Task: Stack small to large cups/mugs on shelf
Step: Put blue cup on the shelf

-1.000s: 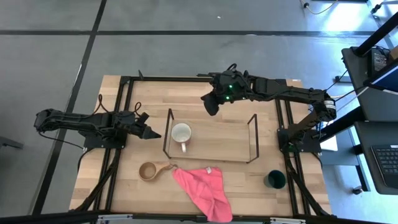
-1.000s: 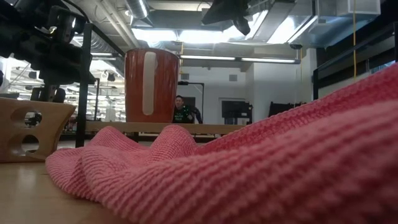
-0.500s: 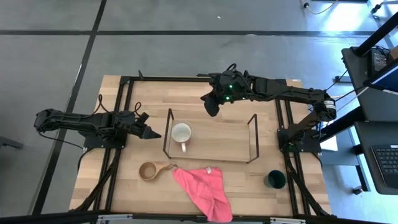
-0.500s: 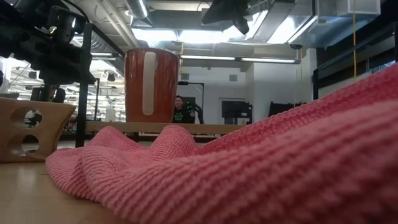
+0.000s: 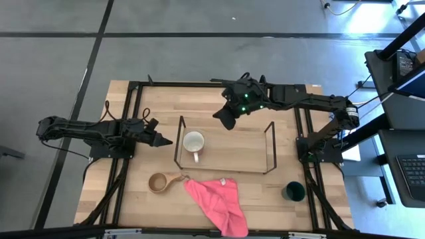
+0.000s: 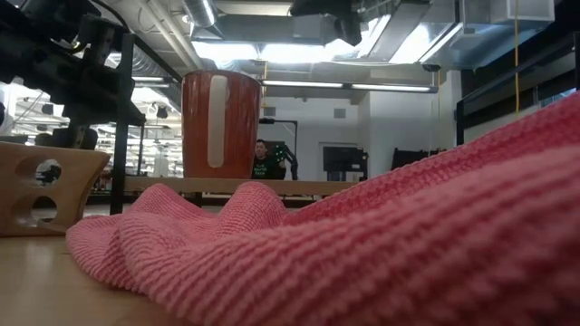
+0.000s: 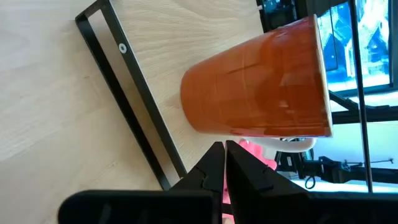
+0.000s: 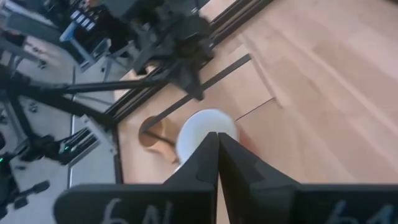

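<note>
The reddish mug (image 5: 194, 141), white inside, stands upright on the left end of the black rod shelf (image 5: 265, 147). It also shows in the low view (image 6: 220, 125) and the left wrist view (image 7: 261, 87). The tan wooden cup (image 5: 158, 182) and the dark green cup (image 5: 293, 192) stand on the table in front of the shelf. My left gripper (image 5: 165, 142) is shut and level, just outside the shelf's left end frame, pointing at the mug without touching it. My right gripper (image 5: 224, 120) is shut and hovers above the shelf's far side, to the right of the mug.
A pink cloth (image 5: 216, 199) lies crumpled on the table in front of the shelf, between the two cups, and fills the low view (image 6: 381, 244). A black frame (image 5: 133, 119) edges the table. A person (image 6: 265, 158) shows far off in the room.
My right gripper has moved a little toward the table's near edge, closer to the shelf and the mug. The left arm and all the cups have kept still.
</note>
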`<state>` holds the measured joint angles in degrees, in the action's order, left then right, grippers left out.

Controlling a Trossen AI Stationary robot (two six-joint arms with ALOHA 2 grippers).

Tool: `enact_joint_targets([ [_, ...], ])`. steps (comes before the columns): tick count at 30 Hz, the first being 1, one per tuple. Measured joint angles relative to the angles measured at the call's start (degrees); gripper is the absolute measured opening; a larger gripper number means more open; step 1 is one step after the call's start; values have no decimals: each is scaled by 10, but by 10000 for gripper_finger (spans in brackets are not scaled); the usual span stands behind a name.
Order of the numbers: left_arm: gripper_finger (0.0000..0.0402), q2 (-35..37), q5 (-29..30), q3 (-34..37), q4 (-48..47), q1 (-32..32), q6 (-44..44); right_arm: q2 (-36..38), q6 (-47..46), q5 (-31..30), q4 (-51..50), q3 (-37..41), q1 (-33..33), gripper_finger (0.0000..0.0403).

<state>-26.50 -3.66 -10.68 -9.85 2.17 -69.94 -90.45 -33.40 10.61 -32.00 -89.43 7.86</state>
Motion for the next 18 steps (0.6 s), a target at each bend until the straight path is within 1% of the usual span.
enact_joint_targets([
  [14, 9, 0, 12, 0, 0, 0, -3, 0, -11, 0, 0, 0, -59, 12],
  [18, 9, -1, 12, 0, 20, 0, 2, 0, -12, 0, 0, 0, -75, 12],
])
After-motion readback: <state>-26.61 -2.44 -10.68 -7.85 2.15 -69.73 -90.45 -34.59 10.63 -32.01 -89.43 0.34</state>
